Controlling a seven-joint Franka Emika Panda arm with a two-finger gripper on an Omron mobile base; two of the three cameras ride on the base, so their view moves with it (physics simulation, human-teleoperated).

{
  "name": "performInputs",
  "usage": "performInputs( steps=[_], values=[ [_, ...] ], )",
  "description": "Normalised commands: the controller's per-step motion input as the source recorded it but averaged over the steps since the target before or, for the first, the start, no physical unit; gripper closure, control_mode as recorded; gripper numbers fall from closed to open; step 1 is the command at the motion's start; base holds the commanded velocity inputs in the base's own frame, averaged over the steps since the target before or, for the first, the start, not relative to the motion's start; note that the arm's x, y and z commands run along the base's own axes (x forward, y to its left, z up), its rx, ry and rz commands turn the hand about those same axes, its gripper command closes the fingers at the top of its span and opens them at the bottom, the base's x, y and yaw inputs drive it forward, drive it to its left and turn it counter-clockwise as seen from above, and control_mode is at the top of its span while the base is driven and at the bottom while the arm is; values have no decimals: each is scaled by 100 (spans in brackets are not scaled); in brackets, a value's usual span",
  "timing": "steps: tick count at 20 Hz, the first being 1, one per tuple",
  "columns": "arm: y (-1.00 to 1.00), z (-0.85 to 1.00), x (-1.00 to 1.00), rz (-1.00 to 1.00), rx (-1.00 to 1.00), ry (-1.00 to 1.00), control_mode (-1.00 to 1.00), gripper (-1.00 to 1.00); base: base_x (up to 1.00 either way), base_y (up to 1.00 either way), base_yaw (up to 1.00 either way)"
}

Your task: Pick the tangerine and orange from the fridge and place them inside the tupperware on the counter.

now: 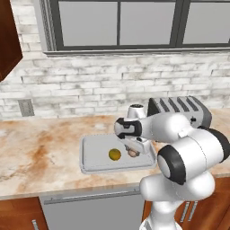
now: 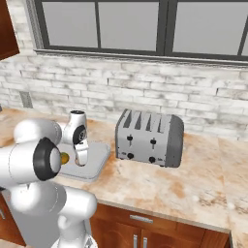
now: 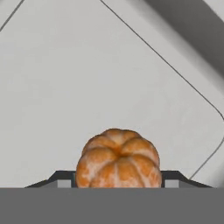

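The light grey tupperware (image 1: 95,144) lies on the beige counter (image 1: 40,148), left of the toaster. A yellowish orange (image 1: 114,154) rests on its floor near the middle. My gripper (image 1: 133,153) points down into the tupperware's right part, shut on the tangerine (image 1: 133,154), just right of the orange. In the hand view the segmented tangerine (image 3: 118,157) sits between the two dark finger tips of the gripper (image 3: 118,178), low over the pale floor of the tupperware (image 3: 65,65). From the right base view the tupperware (image 2: 97,156) lies partly behind my arm. The fridge is out of view.
A silver four-slot toaster (image 1: 179,110) stands right beside the tupperware, also seen as the toaster (image 2: 149,138). A white brick wall and a window run along the back. Bare counter (image 2: 193,184) stretches to the right of the toaster and to the left of the tupperware.
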Motion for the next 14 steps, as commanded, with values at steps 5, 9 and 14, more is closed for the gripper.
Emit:
performInputs(
  steps=[5,9,14],
  values=[
    [0,-25,7,0,0,0,-100,-100,0,0,0],
    [0,-8,0,-4,0,0,-100,-100,0,0,0],
    [-1,5,-9,-9,0,0,-100,-100,0,0,0]
  ],
)
